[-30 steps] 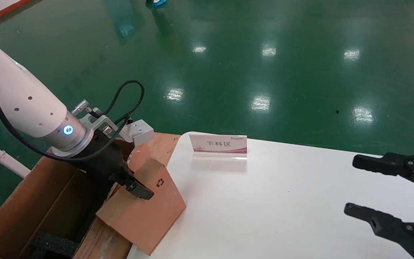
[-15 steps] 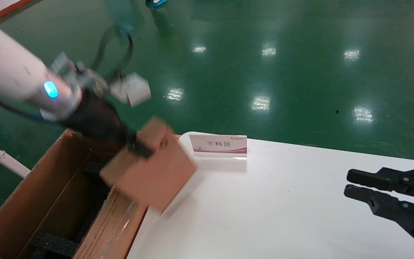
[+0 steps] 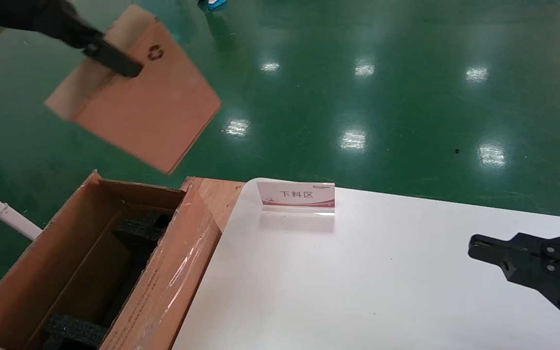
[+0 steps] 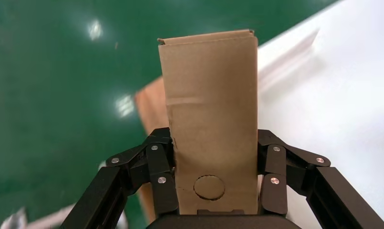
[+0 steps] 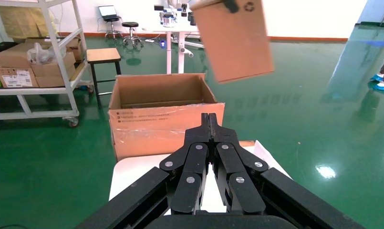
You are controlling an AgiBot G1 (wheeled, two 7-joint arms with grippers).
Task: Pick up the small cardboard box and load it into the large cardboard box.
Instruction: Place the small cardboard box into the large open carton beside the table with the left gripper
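The small cardboard box (image 3: 139,102), flat and brown with a black recycling symbol, hangs tilted high in the air over the green floor, beyond the far end of the large cardboard box (image 3: 173,272). My left gripper (image 3: 124,65) is shut on its upper edge. In the left wrist view the left gripper (image 4: 214,138) has its fingers pressed against both faces of the small box (image 4: 209,105). The large box stands open at the table's left side, with black foam (image 3: 139,228) inside. My right gripper (image 3: 479,243) is shut and holds nothing, well above the table's right part.
A white table (image 3: 358,291) carries a small sign stand (image 3: 295,195) near its far edge. The right wrist view shows the large box (image 5: 166,119), the raised small box (image 5: 233,40), a shelf with cartons (image 5: 32,62) and a stool (image 5: 103,56) beyond.
My left arm has swung the small box up and away from the carton's taped flap to high above the floor. The right gripper's fingers have gone from open to shut.
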